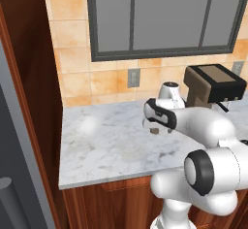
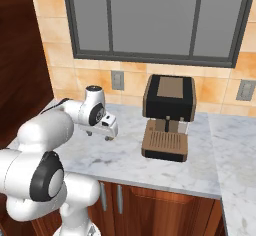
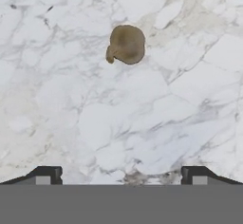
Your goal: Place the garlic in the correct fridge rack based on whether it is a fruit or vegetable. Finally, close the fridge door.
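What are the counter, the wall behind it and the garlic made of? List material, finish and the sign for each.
Counter: looks like polished white marble, grey veins, faint sheen.
Wall: seemingly glazed ceramic tile, orange-tan squares with pale grout lines.
Garlic: organic, dull tan-brown skin, lumpy outline, no shine.

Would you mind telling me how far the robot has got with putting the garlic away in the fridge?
Nothing looks done yet: the garlic lies loose on the marble counter. In hand is the approach: the gripper is above the counter with its fingertips wide apart and nothing between them, the garlic ahead of them in the hand view. Left: grasp it, carry it to the fridge rack, set it down and close the door.
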{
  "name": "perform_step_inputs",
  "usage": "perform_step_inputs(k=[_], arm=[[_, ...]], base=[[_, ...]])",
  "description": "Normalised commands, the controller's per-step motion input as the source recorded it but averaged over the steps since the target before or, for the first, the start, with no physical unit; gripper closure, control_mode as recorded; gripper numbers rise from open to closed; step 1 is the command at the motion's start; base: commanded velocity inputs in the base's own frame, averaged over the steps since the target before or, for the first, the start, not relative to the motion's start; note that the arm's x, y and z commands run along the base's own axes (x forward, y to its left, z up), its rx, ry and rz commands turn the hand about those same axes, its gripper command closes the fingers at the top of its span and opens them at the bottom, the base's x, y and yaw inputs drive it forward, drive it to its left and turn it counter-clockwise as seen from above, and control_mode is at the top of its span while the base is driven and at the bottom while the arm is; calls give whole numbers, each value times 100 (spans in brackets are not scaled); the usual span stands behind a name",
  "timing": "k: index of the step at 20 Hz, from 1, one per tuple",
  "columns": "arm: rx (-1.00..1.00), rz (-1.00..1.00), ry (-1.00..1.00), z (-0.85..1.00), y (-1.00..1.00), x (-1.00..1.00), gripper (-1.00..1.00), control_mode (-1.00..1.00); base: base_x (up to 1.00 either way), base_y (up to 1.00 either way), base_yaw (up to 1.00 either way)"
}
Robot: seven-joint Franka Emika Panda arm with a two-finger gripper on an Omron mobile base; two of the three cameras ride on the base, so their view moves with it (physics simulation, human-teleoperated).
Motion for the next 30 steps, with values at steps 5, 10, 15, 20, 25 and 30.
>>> perform_step_inputs(k=[5,10,15,20,25,30], arm=[[0,-1,0,-29,-5,9,-100,-100],[0,-1,0,-12,-1,18,-100,-100],[0,-1,0,-5,-2,27,-100,-100],[0,0,0,-9,-4,24,-100,-100],[0,0,0,-19,-5,14,-100,-100],[0,0,0,-19,-1,19,-100,-100]], base=[[0,0,0],[0,0,0],[0,0,0],[0,0,0],[0,0,0],[0,0,0]])
